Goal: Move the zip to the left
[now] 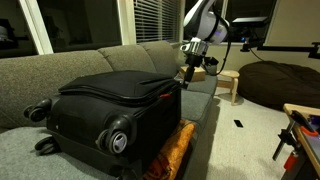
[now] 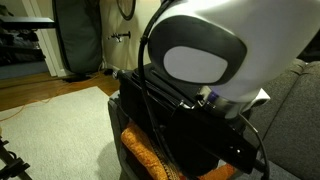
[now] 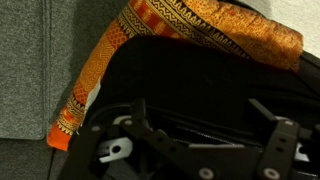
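Zip (image 1: 128, 92) shows as a thin dark seam running round the lid of the black suitcase (image 1: 105, 110), which lies flat on a grey sofa (image 1: 70, 62). The pull itself looks to be the small red tab on that seam. The claw (image 1: 189, 68) hangs close above the suitcase's corner farthest from its wheels (image 1: 118, 140). In the wrist view its fingers (image 3: 125, 135) are spread wide with nothing between them. An orange patterned cloth (image 3: 190, 25) lies against the suitcase's side.
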{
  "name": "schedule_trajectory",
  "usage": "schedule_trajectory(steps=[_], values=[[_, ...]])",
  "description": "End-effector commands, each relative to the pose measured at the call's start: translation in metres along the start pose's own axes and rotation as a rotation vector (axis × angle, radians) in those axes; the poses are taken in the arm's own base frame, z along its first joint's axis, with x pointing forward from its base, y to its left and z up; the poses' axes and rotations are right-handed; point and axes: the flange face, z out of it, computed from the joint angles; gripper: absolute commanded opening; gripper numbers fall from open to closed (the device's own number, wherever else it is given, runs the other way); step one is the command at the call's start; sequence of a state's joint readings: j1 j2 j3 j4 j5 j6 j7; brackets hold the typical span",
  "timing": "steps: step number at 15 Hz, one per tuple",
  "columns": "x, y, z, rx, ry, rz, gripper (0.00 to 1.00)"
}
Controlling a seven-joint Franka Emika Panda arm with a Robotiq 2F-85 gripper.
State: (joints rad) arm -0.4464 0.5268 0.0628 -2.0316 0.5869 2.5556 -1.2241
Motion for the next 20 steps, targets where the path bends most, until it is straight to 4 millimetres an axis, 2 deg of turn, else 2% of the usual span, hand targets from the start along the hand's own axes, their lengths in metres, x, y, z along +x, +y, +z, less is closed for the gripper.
schedule_trajectory(steps=[1,7,18,20], values=[[-0.008,-0.006,-0.009,-0.007,0.037,-0.018,1.0],[-0.015,-0.002,-0.007,-0.013,0.044,-0.017,1.0],[-0.039,-0.006,-0.003,-0.052,0.067,-0.027,1.0],[-0.031,0.001,-0.005,-0.048,0.086,-0.026,1.0]])
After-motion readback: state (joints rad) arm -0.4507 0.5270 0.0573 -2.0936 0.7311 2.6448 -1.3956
